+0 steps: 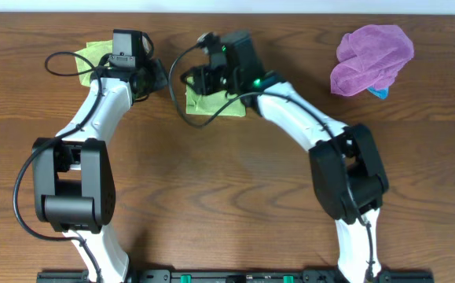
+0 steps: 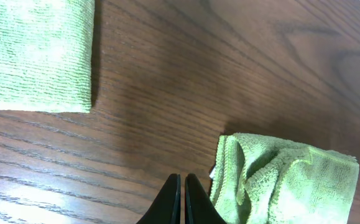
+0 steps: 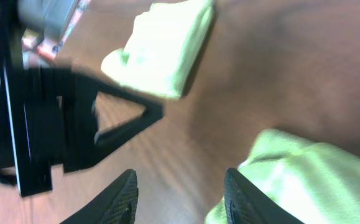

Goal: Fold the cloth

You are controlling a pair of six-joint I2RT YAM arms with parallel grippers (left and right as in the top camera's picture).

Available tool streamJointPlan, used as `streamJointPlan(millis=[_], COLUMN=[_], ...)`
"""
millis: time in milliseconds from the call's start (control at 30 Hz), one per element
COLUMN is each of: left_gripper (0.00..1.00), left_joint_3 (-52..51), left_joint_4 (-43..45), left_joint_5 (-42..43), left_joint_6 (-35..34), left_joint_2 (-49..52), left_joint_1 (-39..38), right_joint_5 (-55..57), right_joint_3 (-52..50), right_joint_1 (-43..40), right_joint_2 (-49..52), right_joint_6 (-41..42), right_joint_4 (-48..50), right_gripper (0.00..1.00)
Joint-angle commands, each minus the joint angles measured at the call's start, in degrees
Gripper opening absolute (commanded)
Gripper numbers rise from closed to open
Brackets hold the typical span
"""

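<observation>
A rumpled green cloth (image 1: 215,104) lies at the table's middle back, partly under my right arm. A second, flat green cloth (image 1: 93,55) lies at the back left, behind my left arm. In the left wrist view the flat cloth (image 2: 36,56) is at top left and the rumpled cloth (image 2: 285,186) is just right of the fingers. My left gripper (image 2: 183,199) is shut and empty over bare wood. My right gripper (image 3: 180,193) is open and empty, its right finger beside a green cloth (image 3: 304,180). The other green cloth (image 3: 167,50) lies farther off.
A crumpled purple cloth (image 1: 372,56) lies at the back right with a small blue object (image 1: 379,93) at its edge. My left gripper (image 3: 127,121) shows close in front of the right wrist camera. The two grippers are near each other between the green cloths.
</observation>
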Motion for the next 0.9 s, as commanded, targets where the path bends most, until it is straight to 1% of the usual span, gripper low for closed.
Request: streamJointPlan(millis=[0, 100, 133, 200, 300, 333, 433, 500, 567, 633, 700, 800, 867], left_gripper=[0.06, 0.06, 0.08, 0.16, 0.19, 0.21, 0.41, 0.50, 0.55, 0.66, 0.74, 0.90, 0.97], left_joint_3=[1.31, 1.29, 1.31, 1.31, 1.31, 1.31, 1.31, 1.31, 1.31, 1.31, 1.31, 1.31, 1.31], left_joint_4=[-0.24, -0.22, -0.22, -0.22, -0.22, -0.22, -0.24, -0.24, -0.22, -0.20, -0.17, -0.17, -0.13], left_joint_5=[-0.04, 2.25, 2.73, 3.85, 5.22, 5.53, 5.66, 5.86, 6.12, 6.62, 6.73, 7.26, 8.04], left_joint_6=[0.63, 0.63, 0.63, 0.61, 0.63, 0.63, 0.63, 0.66, 0.66, 0.66, 0.66, 0.57, 0.59], left_joint_2=[-1.40, -1.40, -1.40, -1.40, -1.40, -1.40, -1.40, -1.40, -1.40, -1.40, -1.40, -1.40, -1.40], left_joint_1=[0.35, 0.35, 0.35, 0.35, 0.35, 0.35, 0.35, 0.35, 0.35, 0.35, 0.35, 0.35, 0.37], right_joint_5=[2.08, 2.23, 2.25, 2.16, 1.01, 0.81, -0.61, -1.79, -2.60, -3.04, -3.63, -3.85, -3.74], right_joint_3=[2.10, 2.10, 2.10, 2.08, 2.08, 2.08, 2.08, 2.08, 2.08, 2.10, 2.38, 3.39, 4.02], right_joint_1=[-2.29, -3.06, -3.08, -2.93, -2.23, -1.90, -0.96, -0.35, 0.17, 0.68, 0.85, 0.59, 0.07], right_joint_2=[0.83, 1.38, 2.01, 3.28, 5.60, 6.56, 8.76, 9.81, 10.29, 10.27, 10.21, 9.79, 8.74], right_joint_6=[0.72, 0.68, 0.46, 0.52, 1.29, 1.95, 2.71, 3.32, 3.28, 2.99, 2.78, 2.34, 1.20], right_joint_4=[-1.60, -3.91, -4.52, -4.94, -4.48, -4.42, -4.26, -4.24, -4.07, -3.58, -3.06, -3.45, -4.15], right_gripper=[0.47, 0.47, 0.47, 0.48, 0.48, 0.48, 0.48, 0.48, 0.48, 0.48, 0.48, 0.48, 0.48])
